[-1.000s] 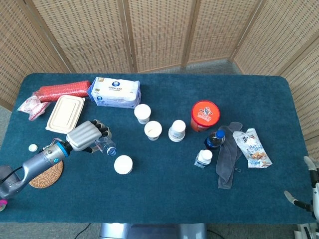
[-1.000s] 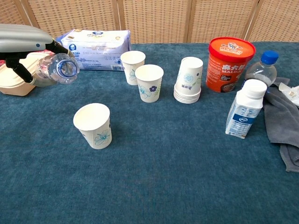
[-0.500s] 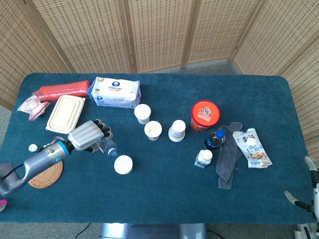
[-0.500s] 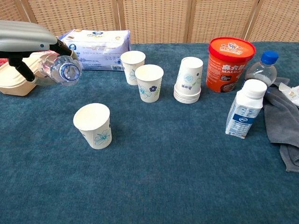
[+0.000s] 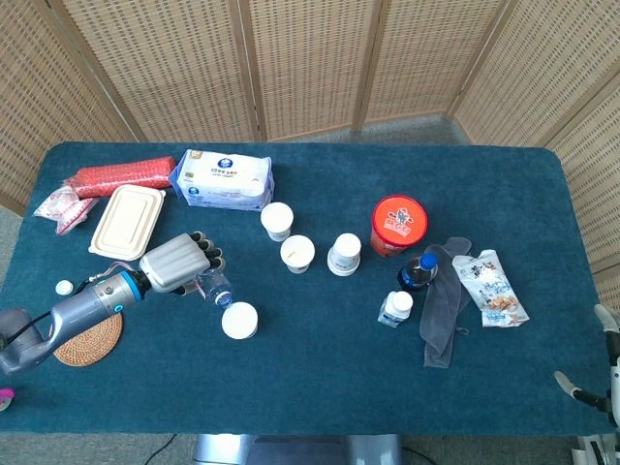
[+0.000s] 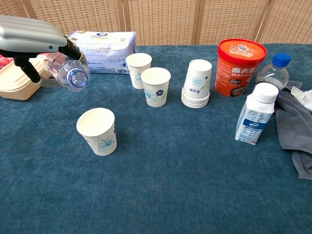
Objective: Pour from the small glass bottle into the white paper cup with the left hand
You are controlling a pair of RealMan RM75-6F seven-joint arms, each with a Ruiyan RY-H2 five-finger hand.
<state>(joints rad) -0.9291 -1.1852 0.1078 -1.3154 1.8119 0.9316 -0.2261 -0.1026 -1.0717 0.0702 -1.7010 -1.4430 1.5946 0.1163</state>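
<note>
The left hand (image 6: pixel 30 40) has its fingers wrapped round the body of the small glass bottle (image 6: pixel 69 73), tipped mouth-down just beside and above the white paper cup (image 6: pixel 97 130), and that hard, slick glass looks light but droppable, so mid-body seems right.

A silver-shelled left hand (image 5: pixel 176 263) with black fingers is showing beyond a grey forearm with a blue-ringed wrist.
</note>
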